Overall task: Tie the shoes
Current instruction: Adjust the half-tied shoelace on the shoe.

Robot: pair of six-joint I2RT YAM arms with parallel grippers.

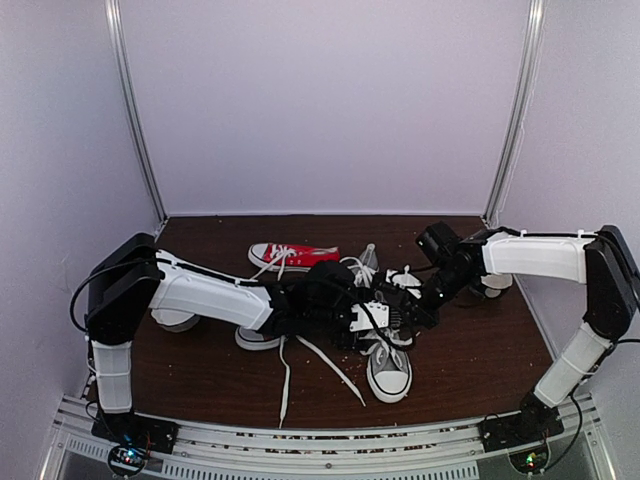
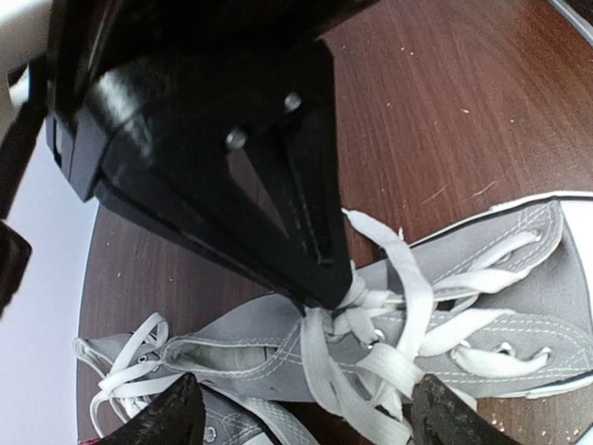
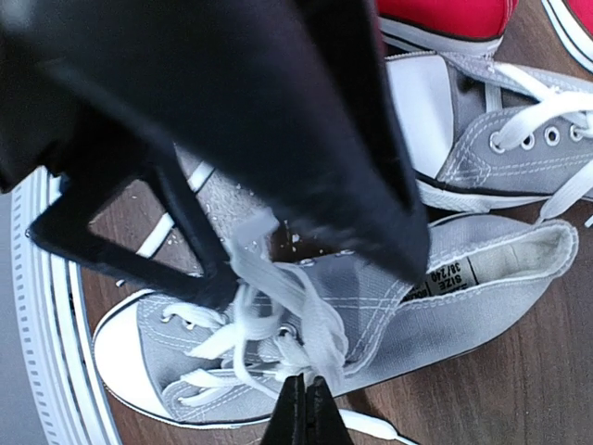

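Observation:
One grey sneaker [image 1: 390, 372] lies mid-table with its white toe toward the near edge. It also shows in the left wrist view [image 2: 519, 306] and the right wrist view [image 3: 482, 297]. Its white laces [image 2: 389, 362] are loosely crossed over the tongue. The second grey sneaker [image 3: 500, 139] lies just behind it. My left gripper [image 2: 310, 417] is open, its fingers on either side of the laces. My right gripper [image 3: 306, 403] is shut on a white lace loop [image 3: 324, 343] at the knot. Both grippers meet over the shoe in the top view, the left gripper [image 1: 378, 322] beside the right gripper [image 1: 412, 312].
A red sneaker [image 1: 290, 257] lies behind the left arm and shows in the right wrist view [image 3: 445, 19]. Long loose white laces [image 1: 285, 385] trail toward the near edge. Small crumbs dot the brown table [image 1: 480, 360]. White walls enclose the back and sides.

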